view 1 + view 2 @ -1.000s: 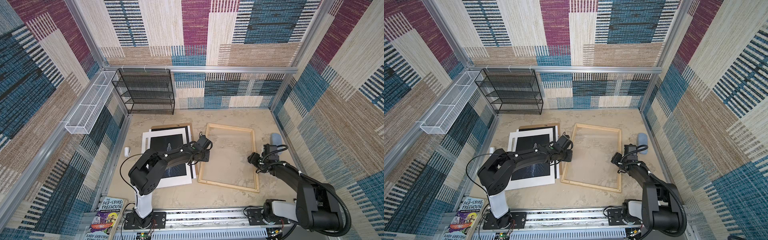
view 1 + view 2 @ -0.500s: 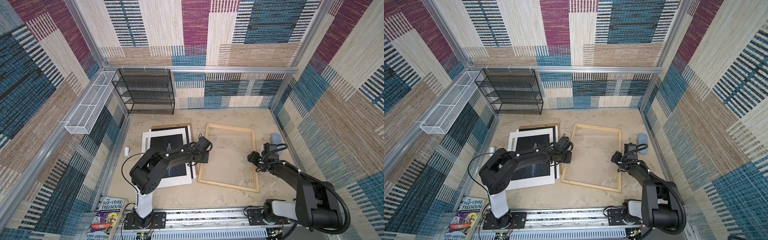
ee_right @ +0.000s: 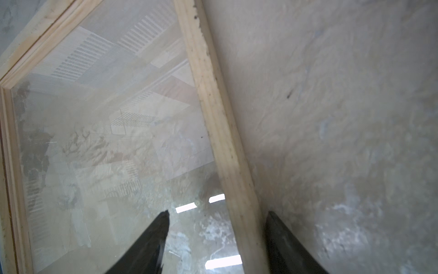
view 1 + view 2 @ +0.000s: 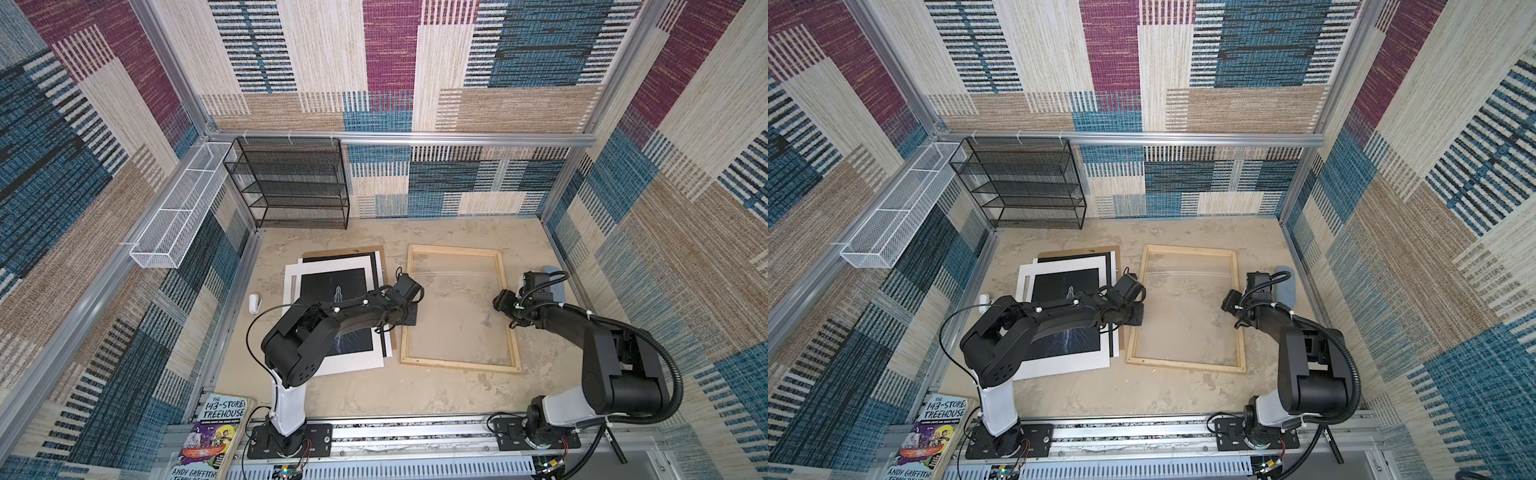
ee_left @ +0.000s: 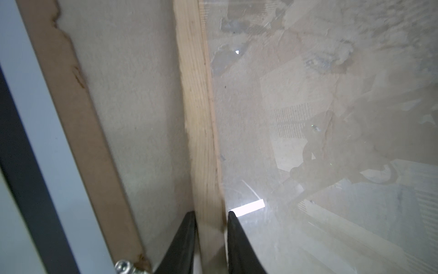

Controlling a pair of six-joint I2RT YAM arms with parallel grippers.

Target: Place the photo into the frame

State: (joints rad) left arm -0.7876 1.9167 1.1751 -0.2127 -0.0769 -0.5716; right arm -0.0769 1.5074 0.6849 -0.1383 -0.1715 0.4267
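Left wrist view: left gripper [image 5: 211, 217] is clamped on one long rail of the frame [image 5: 199, 118]. Right wrist view: right gripper [image 3: 216, 217] straddles the opposite rail, jaws wide. In both top views, the photo [image 4: 328, 286] lies face up beside the frame.

Cannot make out the left gripper [image 4: 409, 318] fingertips in both top views: buried under its own wrist housing. Hidden under the arm behind that gripper: the lower middle of the photo [image 4: 328, 291], with part of its white streak. In the left wrist view, fingers [image 5: 184, 242] cut off by the picture's edge, likewise a scrap of shiny metal [image 5: 124, 267] just beside them, too little to name. Frame [image 5: 196, 83] rail cut off at both ends. Too small to tell the right gripper [image 4: 500, 301] stance in both top views. Half covered by wrist and cable behind it: a blue-grey thing [image 4: 560, 294]. Too small to name: a white object [image 4: 254, 303], well apart from the left gripper, beyond the photo.
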